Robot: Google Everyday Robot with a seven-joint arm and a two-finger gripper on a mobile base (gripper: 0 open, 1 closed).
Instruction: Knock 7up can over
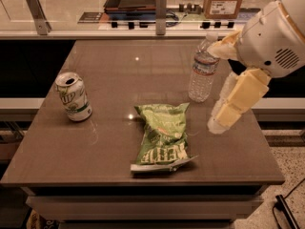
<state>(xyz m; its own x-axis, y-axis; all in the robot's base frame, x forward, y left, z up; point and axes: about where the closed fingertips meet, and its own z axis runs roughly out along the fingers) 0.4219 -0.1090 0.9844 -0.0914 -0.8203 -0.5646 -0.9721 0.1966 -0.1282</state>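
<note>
Camera view: hand (214, 88) spread open beside bottle (202, 73), arm (274, 32) cropped; 7up can (73, 97) upright, well apart

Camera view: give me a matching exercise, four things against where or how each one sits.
Things:
1. 7up can
2. water bottle
3. chip bag
4. gripper

Places:
A. lying flat, front centre
B. raised at the right, open, just right of the bottle
C. upright, far left
D. upright, right of centre, toward the back

Pairs: 1-C, 2-D, 3-A, 4-B.
</note>
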